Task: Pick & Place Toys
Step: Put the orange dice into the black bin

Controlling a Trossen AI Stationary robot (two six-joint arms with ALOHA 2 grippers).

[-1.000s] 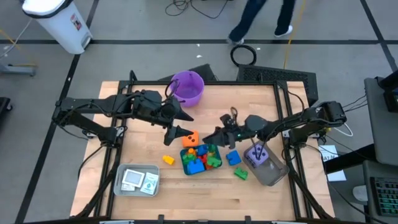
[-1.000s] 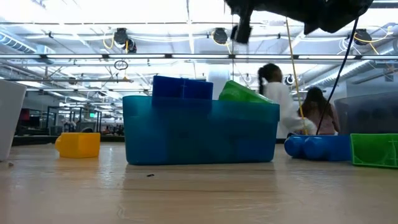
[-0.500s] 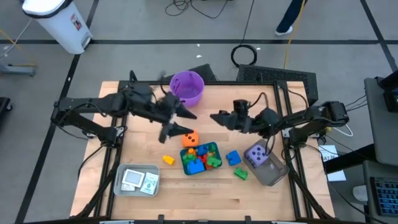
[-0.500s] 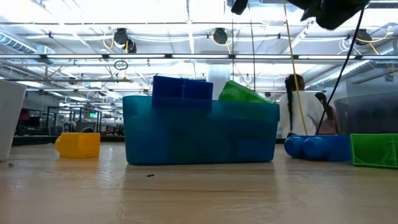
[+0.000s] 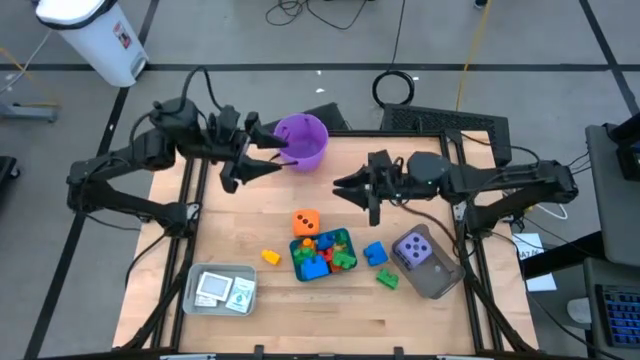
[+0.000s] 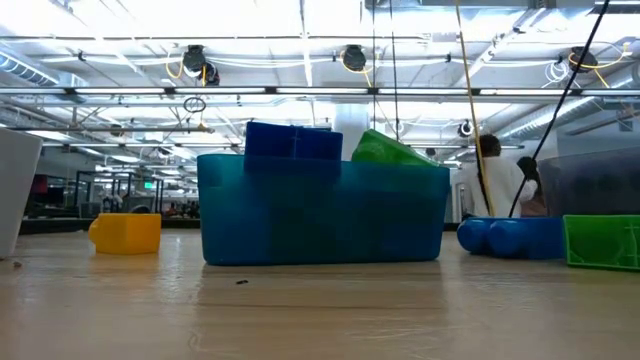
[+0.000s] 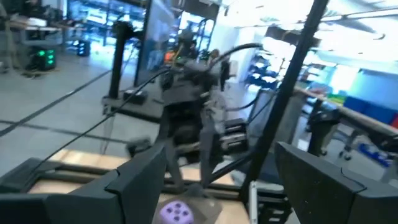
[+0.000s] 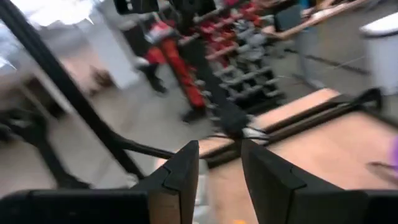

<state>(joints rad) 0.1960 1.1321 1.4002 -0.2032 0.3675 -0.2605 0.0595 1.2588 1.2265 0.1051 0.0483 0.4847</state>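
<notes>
Near edge: white-and-blue cards point(image 5: 222, 288) lie in the grey tray point(image 5: 197, 301). Behind it, bricks fill the teal tray point(image 5: 300, 263); a yellow brick point(image 5: 270, 257), blue brick point(image 5: 375, 253) and green brick point(image 5: 387, 280) lie beside it. The orange die point(image 5: 306, 223) touches the tray. The purple die point(image 5: 413, 249) sits in the clear tray point(image 5: 440, 282). Farther back, the right gripper point(image 5: 345, 186) and left gripper point(image 5: 262, 158) hover, fingers spread, empty.
</notes>
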